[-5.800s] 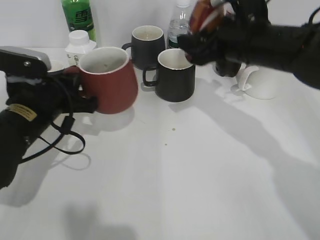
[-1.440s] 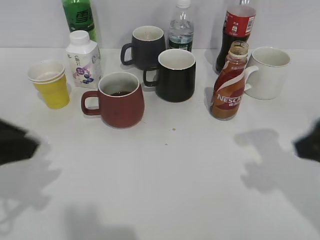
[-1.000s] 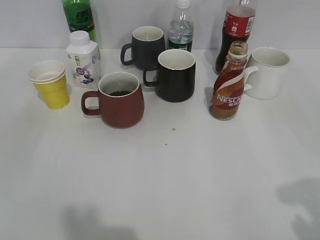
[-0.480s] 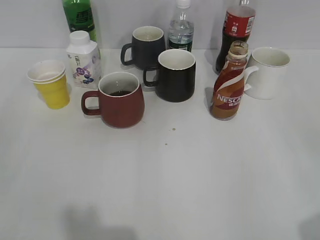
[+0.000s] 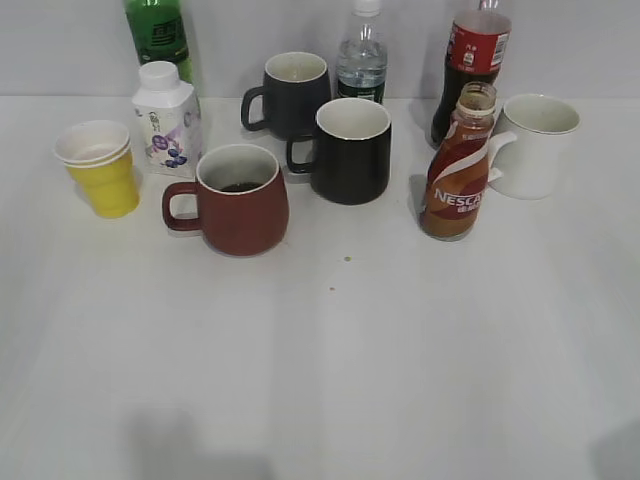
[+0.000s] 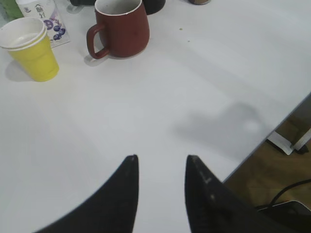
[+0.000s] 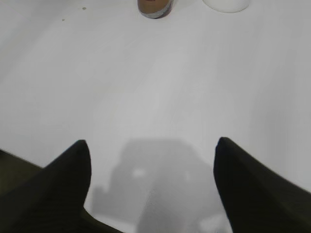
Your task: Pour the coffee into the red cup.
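Note:
The red cup stands upright left of centre, with dark liquid in its bottom; it also shows in the left wrist view. The brown NESCAFE coffee bottle stands upright and uncapped to the right; only its base shows at the top of the right wrist view. Neither gripper shows in the exterior view. My left gripper is open and empty, well back from the cup near the table's front edge. My right gripper is wide open and empty above bare table.
Around the cup stand two black mugs, a yellow paper cup, a small white carton, a green bottle, a water bottle, a cola bottle and a white mug. The table edge is at right.
Both arms have left the exterior view; their dark shapes and shadows at the left and right edges are gone. The cup and the bottle have not moved in the last second.

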